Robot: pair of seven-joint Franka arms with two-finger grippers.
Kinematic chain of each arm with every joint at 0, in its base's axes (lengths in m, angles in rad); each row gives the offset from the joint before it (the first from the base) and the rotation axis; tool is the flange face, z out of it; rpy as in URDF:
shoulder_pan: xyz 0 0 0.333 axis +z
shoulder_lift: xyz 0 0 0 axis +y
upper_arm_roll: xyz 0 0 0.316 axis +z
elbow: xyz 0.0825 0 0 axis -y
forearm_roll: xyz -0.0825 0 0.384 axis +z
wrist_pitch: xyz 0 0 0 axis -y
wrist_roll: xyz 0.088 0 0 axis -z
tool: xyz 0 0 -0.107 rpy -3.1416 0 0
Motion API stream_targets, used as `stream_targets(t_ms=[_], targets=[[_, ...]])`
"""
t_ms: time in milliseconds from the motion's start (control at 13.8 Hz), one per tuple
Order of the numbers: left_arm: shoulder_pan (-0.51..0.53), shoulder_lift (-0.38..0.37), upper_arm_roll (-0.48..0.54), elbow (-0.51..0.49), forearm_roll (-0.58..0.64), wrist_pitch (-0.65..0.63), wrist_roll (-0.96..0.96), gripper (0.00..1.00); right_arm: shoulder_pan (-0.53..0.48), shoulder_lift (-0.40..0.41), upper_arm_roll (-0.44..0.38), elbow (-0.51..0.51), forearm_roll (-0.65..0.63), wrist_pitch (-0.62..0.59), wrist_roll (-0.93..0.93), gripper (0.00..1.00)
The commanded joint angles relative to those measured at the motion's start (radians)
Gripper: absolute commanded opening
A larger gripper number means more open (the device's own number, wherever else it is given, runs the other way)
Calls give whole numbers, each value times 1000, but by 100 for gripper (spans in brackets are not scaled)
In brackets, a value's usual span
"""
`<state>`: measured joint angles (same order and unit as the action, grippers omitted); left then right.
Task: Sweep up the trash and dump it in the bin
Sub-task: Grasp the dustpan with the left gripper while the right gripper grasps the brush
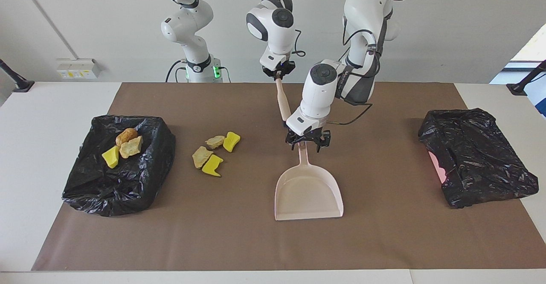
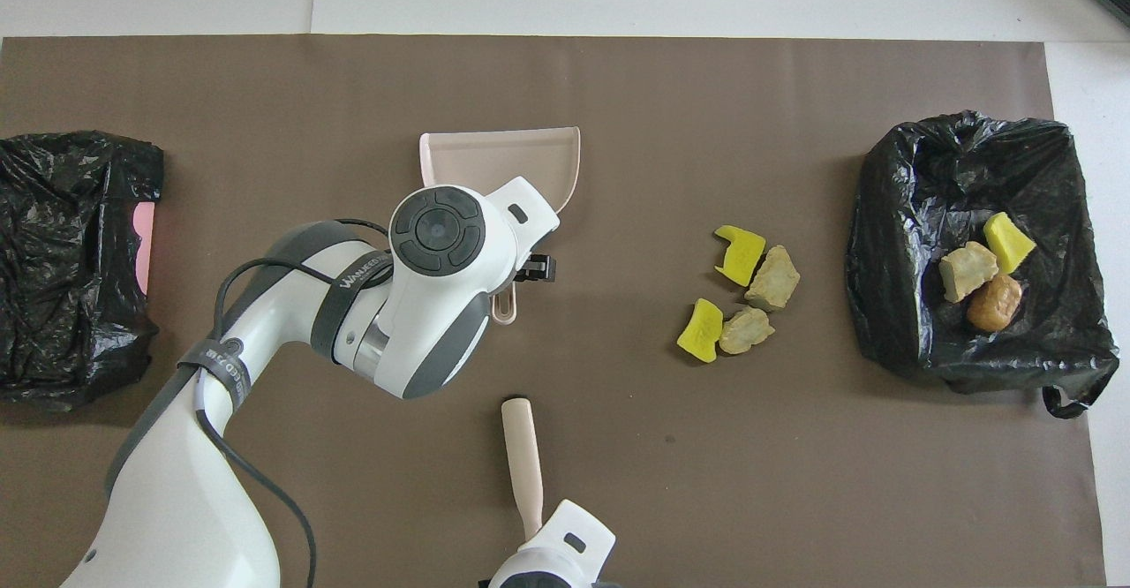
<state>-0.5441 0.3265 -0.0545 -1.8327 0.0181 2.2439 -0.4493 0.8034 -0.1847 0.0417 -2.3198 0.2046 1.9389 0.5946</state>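
The left gripper [image 1: 308,141] is down over the dustpan [image 1: 309,192], its fingers [image 1: 294,140] spread either side of the pan's handle where it meets the scoop; whether they touch the handle I cannot tell. The dustpan lies flat on the brown mat [image 1: 239,233] at mid-bench, its open mouth pointing away from the robots.

The right gripper [image 1: 278,71] is raised over the mat's edge nearest the robots, pinching the top of a brush handle [image 1: 283,105], which slants down toward the left gripper. The brush's lower end is hidden by the left arm's wrist only in the facing view.

Four lumps of trash [image 1: 215,152] lie loose on the mat, toward the right arm's end from the dustpan and well apart from both sets of fingers: two yellow, two beige, bunched in touching pairs. Three more lumps [image 1: 123,146] sit in the bin [image 1: 119,181], a black-bagged tray at the right arm's end of the bench: one yellow, one beige, one golden-brown, huddled together.

A second bagged tray [image 1: 475,158] rests at the left arm's end, with a sliver of pink showing through the plastic
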Motion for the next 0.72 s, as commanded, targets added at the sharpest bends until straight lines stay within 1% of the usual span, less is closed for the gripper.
stream_targets(t_ms=[0,145,217,289,361,434,506,578,650], targets=[[-8,-37,5,-53,2,19,-11,58,-113,-110,6,-16,-49,-108,-91,0],[-10,-37,5,-51,2,20,-9,21,-226,-136,4,-3,-97,-167,-172,0],[-10,-34,7,-46,2,23,-15,14,-298,-133,6,22,-138,-185,-196,0],[-11,-32,7,-42,2,25,-12,8,-353,-116,12,39,-199,-176,-203,0],[-10,-35,7,-37,2,26,-12,0,-395,-93,10,46,-233,-154,-223,0],[-7,-43,7,-30,3,17,-2,0,-438,-73,9,53,-267,-123,-269,0],[1,-66,7,-22,3,5,4,0,-478,-41,10,65,-339,-106,-304,0],[3,-90,8,-22,5,-12,11,0,-499,5,10,85,-382,-95,-306,0],[4,-110,9,-22,6,-45,50,0,-516,46,10,105,-399,-69,-306,0]])
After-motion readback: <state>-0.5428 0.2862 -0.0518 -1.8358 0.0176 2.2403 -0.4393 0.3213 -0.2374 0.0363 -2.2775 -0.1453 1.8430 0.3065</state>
